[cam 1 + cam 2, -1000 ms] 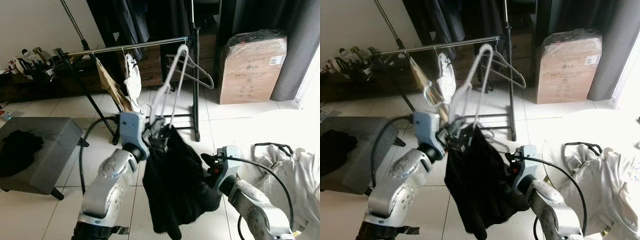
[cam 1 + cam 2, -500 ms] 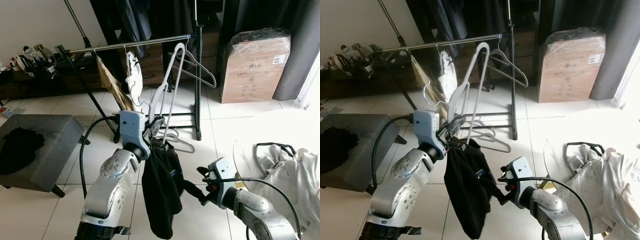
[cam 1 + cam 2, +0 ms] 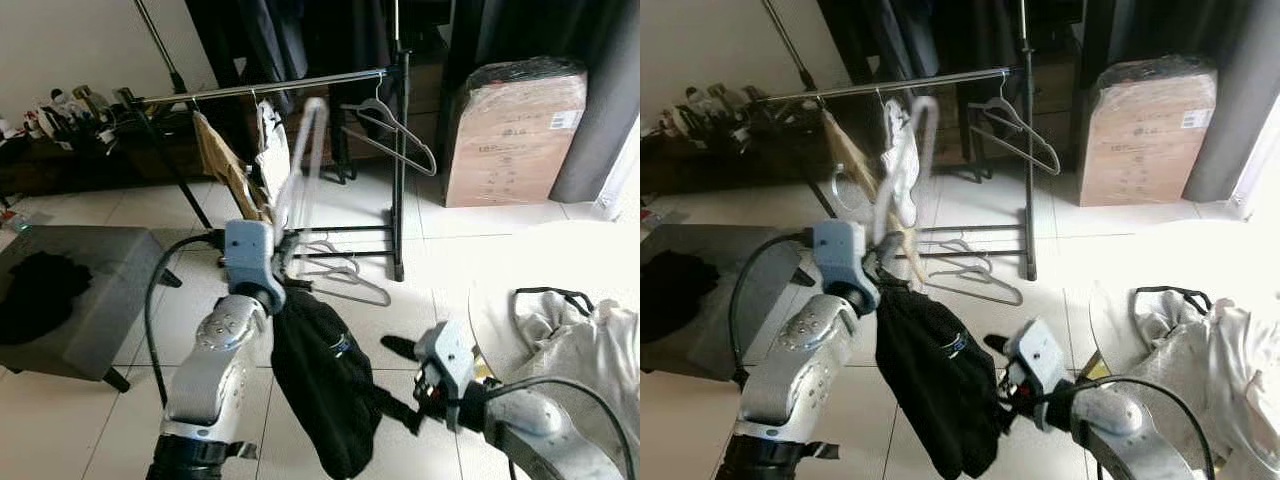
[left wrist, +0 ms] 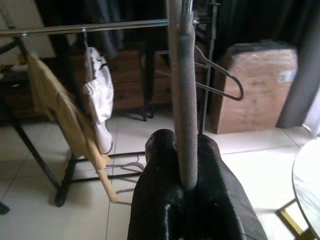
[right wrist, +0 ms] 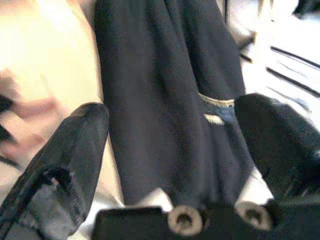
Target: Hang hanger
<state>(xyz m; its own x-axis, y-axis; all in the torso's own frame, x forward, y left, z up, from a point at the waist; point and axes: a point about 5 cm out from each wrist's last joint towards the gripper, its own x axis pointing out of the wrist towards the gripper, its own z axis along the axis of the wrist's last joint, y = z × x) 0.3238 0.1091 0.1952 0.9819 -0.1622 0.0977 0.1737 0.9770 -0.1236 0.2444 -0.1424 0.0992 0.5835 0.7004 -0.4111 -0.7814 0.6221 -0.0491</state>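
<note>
Left gripper (image 3: pixel 283 275) jaws clamped on my grey hanger (image 3: pixel 298 160), black shirt (image 3: pixel 320 385) dangling, raised toward the rail (image 3: pixel 270 88); right gripper (image 3: pixel 400 350) jaws spread beside the cloth.

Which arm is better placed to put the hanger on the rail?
Left. The left gripper already holds the grey hanger with the black garment before the rail. The right gripper is low, jaws open.

left gripper (image 3: pixel 883 268) grips pale hanger (image 3: pixel 902 160) below rack rail (image 3: pixel 890 86) | black garment (image 3: pixel 935 375) hangs beneath | right gripper (image 3: pixel 998 385) beside garment, fingers spread
</note>
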